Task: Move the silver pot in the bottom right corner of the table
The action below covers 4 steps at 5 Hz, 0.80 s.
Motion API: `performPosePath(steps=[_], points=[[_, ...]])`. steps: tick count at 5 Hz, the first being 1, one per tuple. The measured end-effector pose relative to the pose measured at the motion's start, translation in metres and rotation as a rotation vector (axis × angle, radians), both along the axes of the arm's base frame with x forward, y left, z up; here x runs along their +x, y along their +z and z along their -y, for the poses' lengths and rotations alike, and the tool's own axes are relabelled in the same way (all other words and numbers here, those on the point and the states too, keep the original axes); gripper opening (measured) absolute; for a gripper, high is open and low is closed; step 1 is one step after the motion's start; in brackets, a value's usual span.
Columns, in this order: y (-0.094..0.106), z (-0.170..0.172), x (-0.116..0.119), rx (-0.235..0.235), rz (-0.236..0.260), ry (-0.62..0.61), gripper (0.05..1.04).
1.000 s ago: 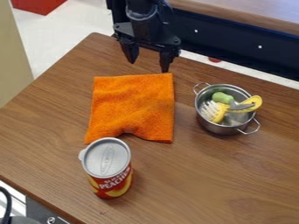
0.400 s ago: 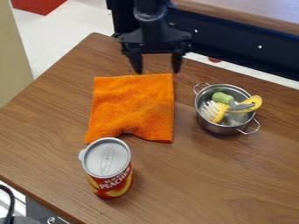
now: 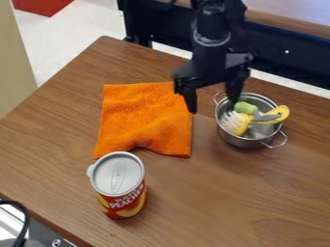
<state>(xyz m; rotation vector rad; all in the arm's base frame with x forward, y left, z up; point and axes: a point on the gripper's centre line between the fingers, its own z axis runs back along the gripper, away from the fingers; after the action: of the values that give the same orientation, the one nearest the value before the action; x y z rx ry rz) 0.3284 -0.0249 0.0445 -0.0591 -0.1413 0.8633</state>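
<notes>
The gripper is moving from near the far edge of the table toward the silver pot, its fingers standing wide apart.

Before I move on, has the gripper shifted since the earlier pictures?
Yes. Against the orange cloth, the gripper has gone from the far edge to the right side in view, nearer the pot.
</notes>
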Motion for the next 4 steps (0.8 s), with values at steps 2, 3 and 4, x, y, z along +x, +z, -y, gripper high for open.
performPosePath(steps=[2, 3, 4], points=[[-0.014, 0.013, -0.004, -0.049, -0.066, 0.168, 0.999], [-0.018, 0.022, -0.005, -0.064, -0.057, 0.271, 0.999], [-0.023, 0.030, -0.008, -0.061, -0.044, 0.343, 0.999]])
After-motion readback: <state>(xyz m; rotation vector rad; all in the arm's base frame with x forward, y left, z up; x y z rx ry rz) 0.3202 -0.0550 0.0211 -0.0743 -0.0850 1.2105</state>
